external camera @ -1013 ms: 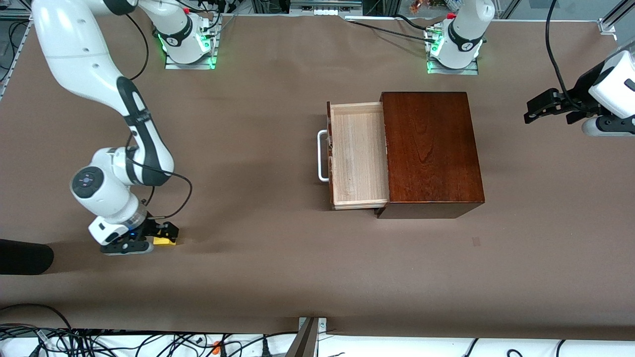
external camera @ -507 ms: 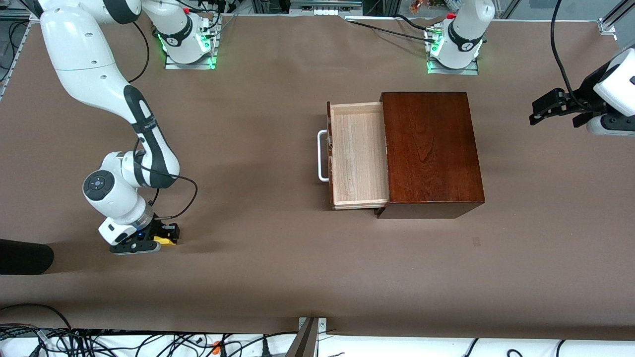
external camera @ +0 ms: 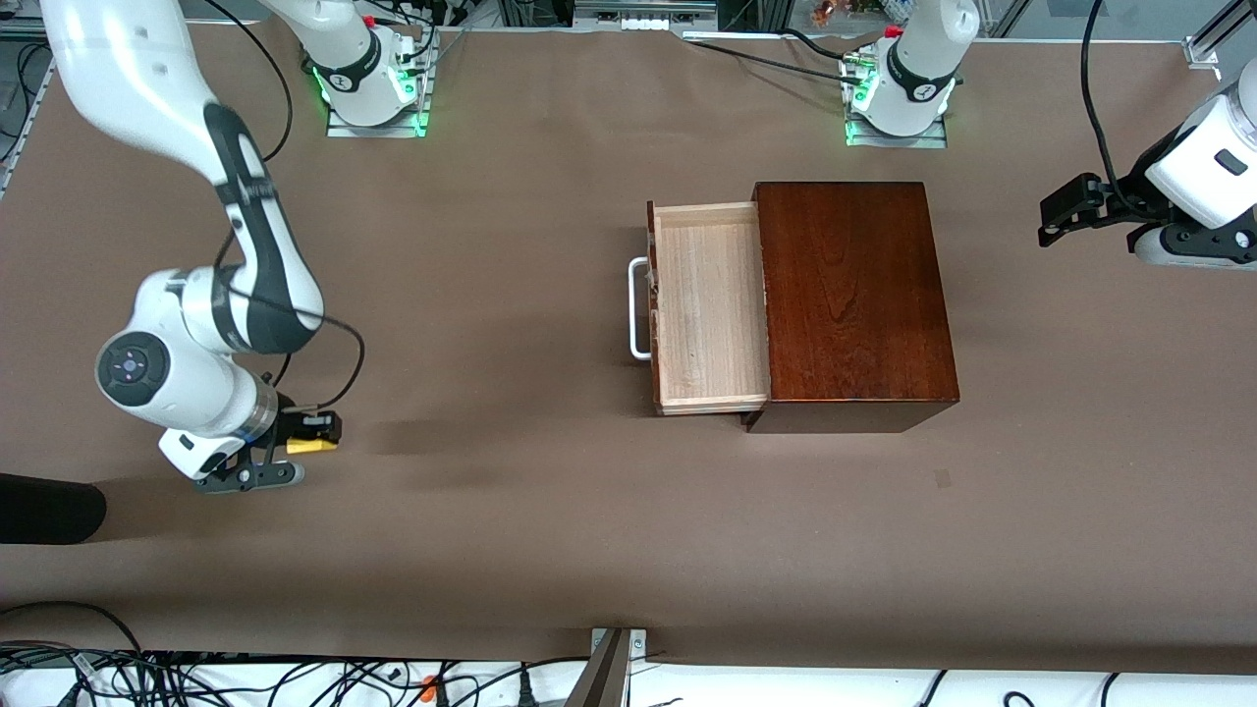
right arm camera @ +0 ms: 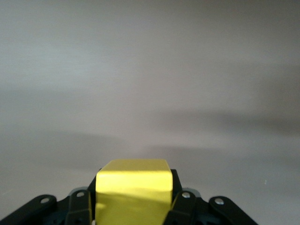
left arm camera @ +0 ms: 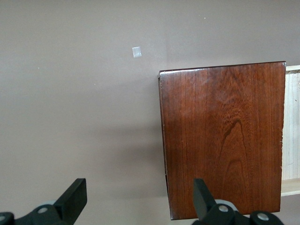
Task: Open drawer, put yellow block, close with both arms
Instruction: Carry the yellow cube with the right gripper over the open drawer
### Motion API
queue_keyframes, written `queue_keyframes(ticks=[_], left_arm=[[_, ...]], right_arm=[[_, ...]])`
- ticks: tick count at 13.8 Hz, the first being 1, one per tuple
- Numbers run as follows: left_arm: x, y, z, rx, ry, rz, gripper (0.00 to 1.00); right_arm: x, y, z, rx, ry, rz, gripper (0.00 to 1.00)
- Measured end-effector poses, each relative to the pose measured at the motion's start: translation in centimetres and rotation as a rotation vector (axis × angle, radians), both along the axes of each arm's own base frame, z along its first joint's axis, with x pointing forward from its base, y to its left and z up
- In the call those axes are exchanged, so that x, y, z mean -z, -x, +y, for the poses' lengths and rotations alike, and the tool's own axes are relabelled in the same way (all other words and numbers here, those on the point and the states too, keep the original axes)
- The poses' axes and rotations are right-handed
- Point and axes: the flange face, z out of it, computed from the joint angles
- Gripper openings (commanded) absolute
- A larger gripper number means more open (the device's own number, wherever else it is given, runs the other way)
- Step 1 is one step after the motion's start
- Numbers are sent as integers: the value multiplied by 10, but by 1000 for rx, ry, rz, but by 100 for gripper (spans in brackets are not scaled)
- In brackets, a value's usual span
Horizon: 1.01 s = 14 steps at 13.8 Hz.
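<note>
Yellow cube block [external camera: 311, 445], small and bright, sits pinched in the right gripper [external camera: 312, 434], lifted above the brown table [external camera: 511, 530] well apart from the pale wooden drawer [external camera: 709, 304], which stands pulled out of its dark glossy box [external camera: 854, 295]. Left gripper [left arm camera: 136, 201] hangs spread wide near that box, empty.

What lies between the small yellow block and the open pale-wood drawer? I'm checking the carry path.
Only bare brown table, as the front view shows. The right gripper holds the small yellow block; the pale-wood drawer stands open.
</note>
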Motion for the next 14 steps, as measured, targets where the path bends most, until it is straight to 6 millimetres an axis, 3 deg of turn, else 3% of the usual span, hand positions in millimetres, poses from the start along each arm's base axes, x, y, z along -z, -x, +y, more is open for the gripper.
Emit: queue_keyframes(ticks=[2,4,6,9,12,14], left_arm=[[0,0,0,0,0,-1,100],[-1,0,-1,1,0,-3,100],[-2,0,-1,2,0,-4,100],[-2,0,-1,2,0,-5,100],[-2,0,-1,3,0,-6,100],[-3,0,-1,3,0,-6,100]], right_arm=[[-43,8,67,22,-40,26,19],[-69,27,154,62,-68,19,19],[-82,59,241,113,-98,14,19],[-96,116,353,219,-168,-18,19],[-97,176,437,245,-231,-39,18],[-84,212,473,218,-224,-19,18]])
